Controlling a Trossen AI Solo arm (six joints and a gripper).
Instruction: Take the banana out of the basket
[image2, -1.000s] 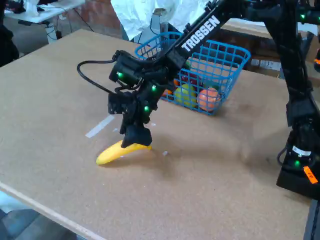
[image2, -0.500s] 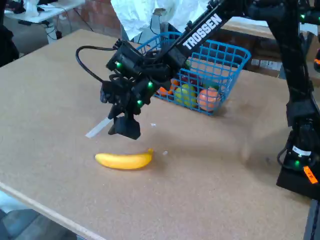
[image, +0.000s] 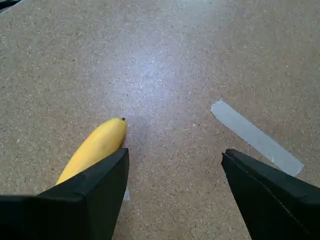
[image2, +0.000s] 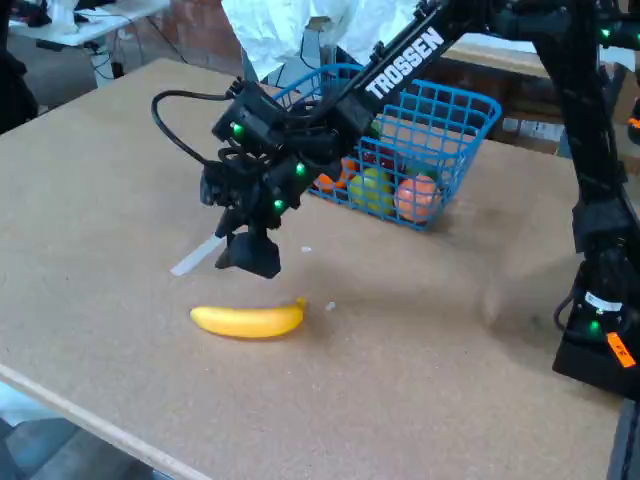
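One broad brown bench carries everything here, and the black arm reaches across it from the right of the fixed view. Behind the arm stands the blue wire basket, with a yellow-green fruit and an orange fruit inside. The banana is not in it: it lies flat on the bench well in front of the basket, away from the front edge. The gripper hangs just above and behind the banana, touching nothing. In the wrist view its two black fingers stand wide apart with bare board between them, and the banana's tip pokes out beside the left one. A strip of pale tape lies on the bench close by.

By the look of it, the taking-out is done and the banana has been set down; the step in hand is the release and pull-away. The next move probably calls only for lifting the arm clear without nudging the banana, which could roll if brushed.
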